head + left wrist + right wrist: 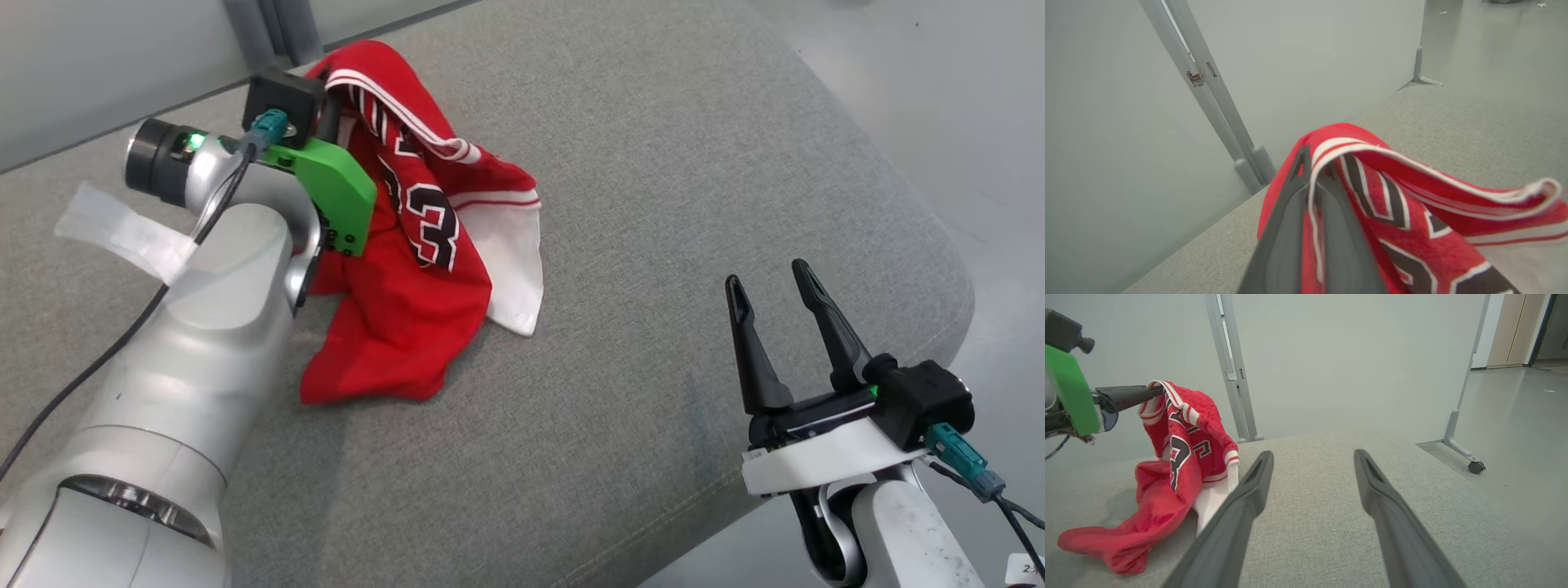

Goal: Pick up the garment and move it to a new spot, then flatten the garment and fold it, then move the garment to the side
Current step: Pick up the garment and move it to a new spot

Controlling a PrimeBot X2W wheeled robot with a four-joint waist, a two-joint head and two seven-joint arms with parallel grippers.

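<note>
At the left, the left gripper is clamped shut on the white-striped trim of a red jersey, holding that edge raised while the rest lies crumpled on the grey woven cushion; the jersey looks light, limp and mesh-like, likely to sag and bunch, so a hemmed edge or shoulder seems the surest hold; at the near right, the right gripper hovers empty, fingers spread wide, well apart from the cloth.
</note>
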